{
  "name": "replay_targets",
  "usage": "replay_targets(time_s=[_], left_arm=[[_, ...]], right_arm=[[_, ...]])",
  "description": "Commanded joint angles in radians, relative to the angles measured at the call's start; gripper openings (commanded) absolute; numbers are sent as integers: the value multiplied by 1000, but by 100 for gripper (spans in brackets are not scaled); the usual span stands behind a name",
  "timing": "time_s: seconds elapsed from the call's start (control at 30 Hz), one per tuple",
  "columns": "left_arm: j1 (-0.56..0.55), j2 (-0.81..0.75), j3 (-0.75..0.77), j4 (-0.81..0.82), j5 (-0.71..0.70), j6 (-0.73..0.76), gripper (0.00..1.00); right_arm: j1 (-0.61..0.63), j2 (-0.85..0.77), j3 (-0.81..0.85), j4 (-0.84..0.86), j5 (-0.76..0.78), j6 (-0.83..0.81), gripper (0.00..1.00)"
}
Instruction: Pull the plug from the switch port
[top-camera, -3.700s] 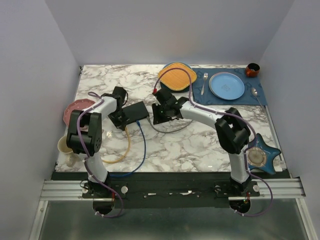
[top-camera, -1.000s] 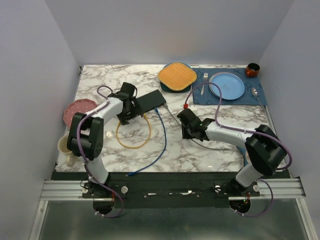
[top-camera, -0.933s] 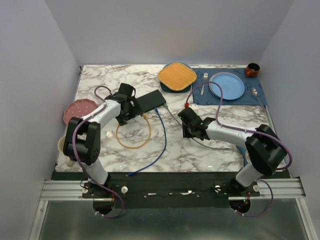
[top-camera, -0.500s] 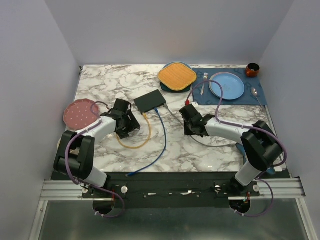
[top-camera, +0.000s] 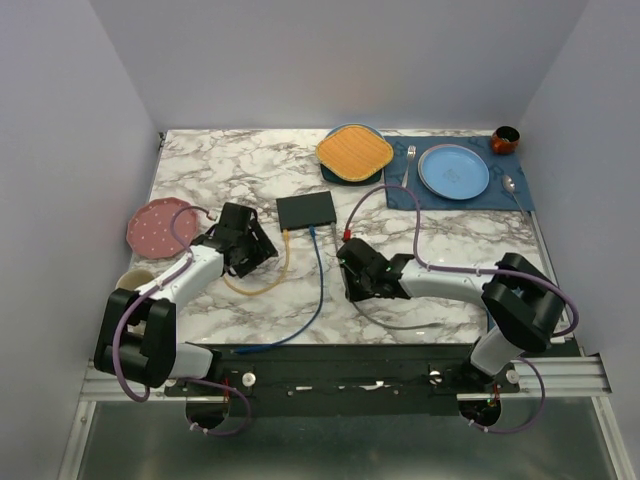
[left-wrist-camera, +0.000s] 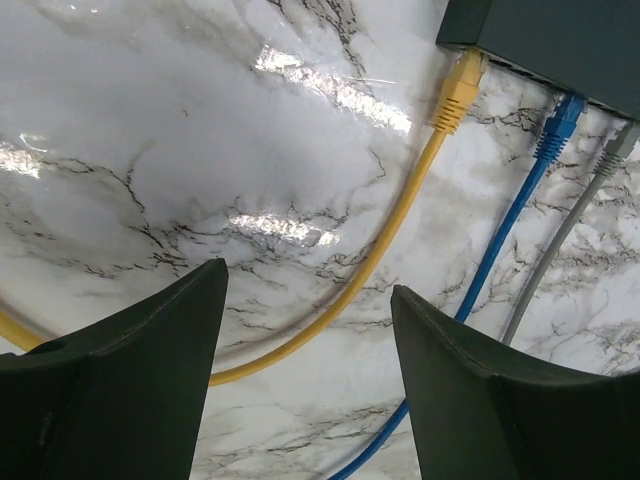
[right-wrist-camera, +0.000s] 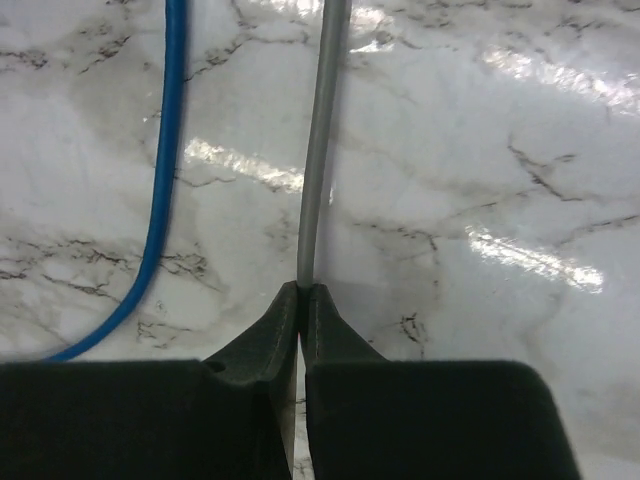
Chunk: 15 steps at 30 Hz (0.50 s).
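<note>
The black switch (top-camera: 306, 209) lies mid-table, its ports facing the near edge. Three plugs sit in its ports in the left wrist view: yellow (left-wrist-camera: 459, 91), blue (left-wrist-camera: 559, 120) and grey (left-wrist-camera: 617, 150). My right gripper (right-wrist-camera: 303, 292) is shut on the grey cable (right-wrist-camera: 322, 150), a short way back from the switch, with the blue cable (right-wrist-camera: 170, 170) running to its left. In the top view the right gripper (top-camera: 353, 278) is near and right of the switch. My left gripper (top-camera: 247, 250) stands open over the yellow cable (left-wrist-camera: 370, 260), left of the switch, holding nothing.
A pink plate (top-camera: 157, 222) and a cup (top-camera: 133, 282) sit at the left edge. An orange plate (top-camera: 354, 152) is just behind the switch. A blue plate (top-camera: 453, 171), fork and spoon lie on a blue mat (top-camera: 520, 195) at back right, beside a brown cup (top-camera: 505, 139).
The right gripper slid nearer along the grey cable and closed on it. The left gripper opened beside the switch, which turned square to the table edge.
</note>
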Motion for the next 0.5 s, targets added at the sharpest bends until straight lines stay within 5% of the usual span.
replay_targets(time_s=[0.0,0.47], left_arm=[[-5,-42,-15,4,-13,-5,77],[-5,-134,-61,-36,-61,9,77]], right_arm=[[60,-11,41,-26,-32,49,3],[227,-100,-35,-112,31,81,14]])
